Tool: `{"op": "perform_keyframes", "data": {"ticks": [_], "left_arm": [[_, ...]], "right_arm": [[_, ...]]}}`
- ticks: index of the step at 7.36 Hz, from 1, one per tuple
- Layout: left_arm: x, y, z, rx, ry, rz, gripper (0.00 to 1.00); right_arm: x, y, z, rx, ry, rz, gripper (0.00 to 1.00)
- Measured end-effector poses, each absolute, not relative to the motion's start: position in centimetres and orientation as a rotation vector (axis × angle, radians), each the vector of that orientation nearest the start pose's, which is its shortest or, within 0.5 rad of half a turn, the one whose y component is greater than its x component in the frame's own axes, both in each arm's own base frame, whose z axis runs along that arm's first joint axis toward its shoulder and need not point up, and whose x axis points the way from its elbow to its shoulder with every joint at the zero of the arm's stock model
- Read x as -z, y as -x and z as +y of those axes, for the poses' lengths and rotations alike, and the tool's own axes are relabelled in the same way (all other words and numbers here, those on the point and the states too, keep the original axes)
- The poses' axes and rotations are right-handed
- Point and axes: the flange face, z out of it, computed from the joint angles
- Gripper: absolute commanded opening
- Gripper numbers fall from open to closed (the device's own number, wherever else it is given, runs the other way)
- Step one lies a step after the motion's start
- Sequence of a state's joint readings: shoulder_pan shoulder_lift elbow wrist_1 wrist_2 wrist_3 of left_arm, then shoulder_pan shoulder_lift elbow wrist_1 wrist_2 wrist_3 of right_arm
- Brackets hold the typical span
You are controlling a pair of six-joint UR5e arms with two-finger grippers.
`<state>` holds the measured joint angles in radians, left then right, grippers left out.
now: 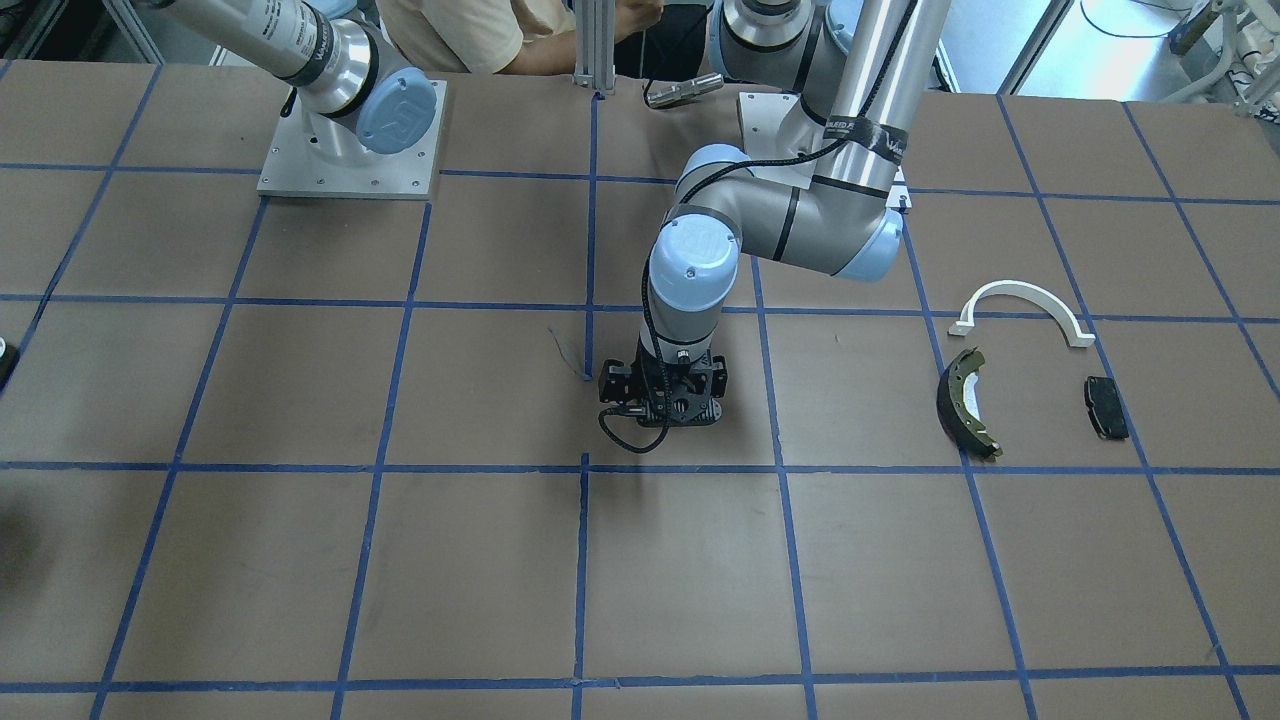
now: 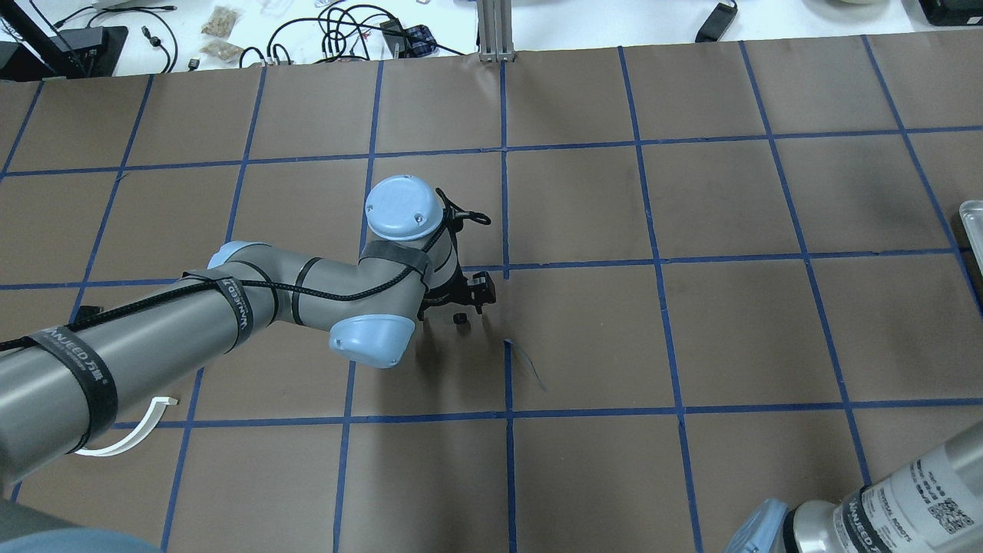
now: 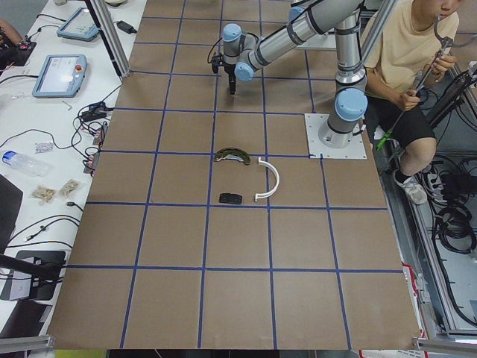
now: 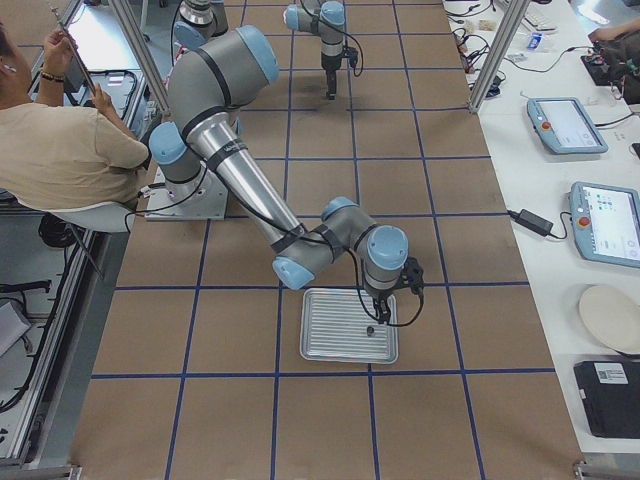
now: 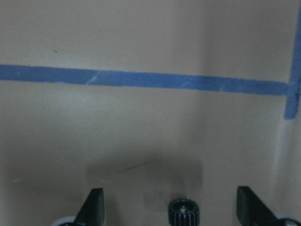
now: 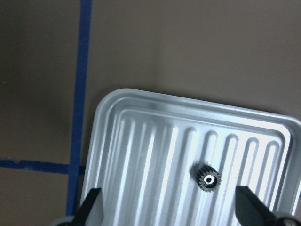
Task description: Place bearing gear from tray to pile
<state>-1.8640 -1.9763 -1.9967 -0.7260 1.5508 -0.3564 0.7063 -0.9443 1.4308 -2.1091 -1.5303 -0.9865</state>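
Observation:
One small black bearing gear (image 6: 206, 179) lies in the ribbed metal tray (image 6: 141, 141), and my right gripper (image 6: 169, 207) hangs open above it; both show in the exterior right view (image 4: 371, 329). A second small black gear (image 5: 184, 211) lies on the table between the fingers of my open left gripper (image 5: 172, 203), near the table's centre (image 2: 460, 318). The pile lies apart from it on the robot's left: a white half-ring arch (image 1: 1025, 303), a dark brake shoe (image 1: 966, 402) and a black pad (image 1: 1105, 406).
The tray's edge shows at the right border of the overhead view (image 2: 971, 224). A person (image 3: 402, 52) sits behind the robot bases. Blue tape lines grid the brown table. Cables and tablets lie on the side benches.

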Motion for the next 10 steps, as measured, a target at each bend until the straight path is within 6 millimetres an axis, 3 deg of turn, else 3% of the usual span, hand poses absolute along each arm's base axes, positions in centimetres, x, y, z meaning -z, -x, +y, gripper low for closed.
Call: {"op": "perform_keyframes", "data": {"ticks": [3,4,5,8,10], "left_arm": [[-15.7,29.6,-46.4,-0.005,0.07,3.155,0.44],[-15.6,30.0,-46.1,-0.006,0.057,3.153,0.23],[-15.6,30.2,-46.1,-0.007,0.052,3.152,0.09],[-16.4,30.3,-46.5,0.017,0.046,3.158,0.05],[-19.4,28.1,-49.2,-0.03,0.071,3.148,0.04]], "right_arm": [[-19.9,46.5,-55.3,0.07,0.203,3.134,0.9],[-19.2,46.8,-55.3,0.056,0.219,3.139,0.87],[-18.3,47.1,-55.4,0.044,0.235,3.143,0.8],[-17.4,47.6,-55.7,0.052,0.247,3.16,0.57],[-17.5,47.6,-55.7,0.055,0.246,3.163,0.46]]}}
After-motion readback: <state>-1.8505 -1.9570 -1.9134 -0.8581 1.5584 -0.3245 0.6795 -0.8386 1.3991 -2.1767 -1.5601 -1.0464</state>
